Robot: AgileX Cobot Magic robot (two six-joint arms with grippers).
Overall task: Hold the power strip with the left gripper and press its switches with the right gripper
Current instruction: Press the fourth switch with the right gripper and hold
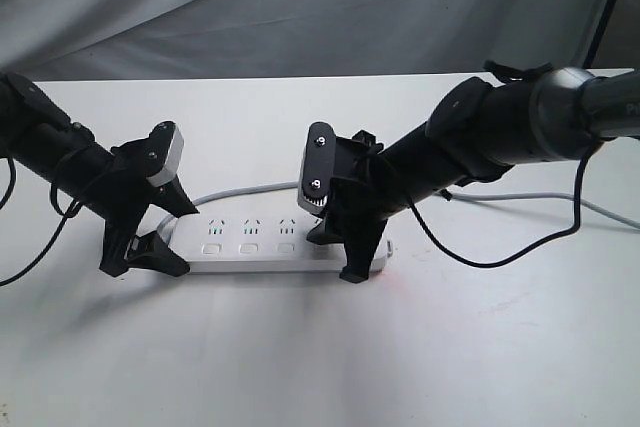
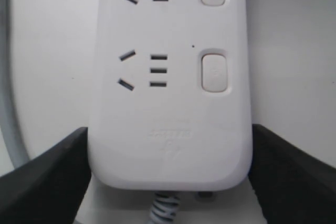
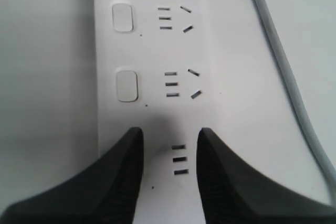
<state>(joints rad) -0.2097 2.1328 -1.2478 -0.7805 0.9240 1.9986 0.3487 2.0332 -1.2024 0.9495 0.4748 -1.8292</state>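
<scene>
The white power strip lies flat on the table, its grey cord curving away behind it. My left gripper straddles the cord end, and in the left wrist view its black jaws press both long sides of the power strip. My right gripper stands over the strip's other end, jaws apart and holding nothing. Three switches show between the grippers. In the right wrist view two switches lie beyond the right gripper. One jaw covers the spot in line with them.
A white table carries everything, with a grey cloth backdrop behind its far edge. A loose black cable hangs from the right arm, and a grey cable runs off to the right.
</scene>
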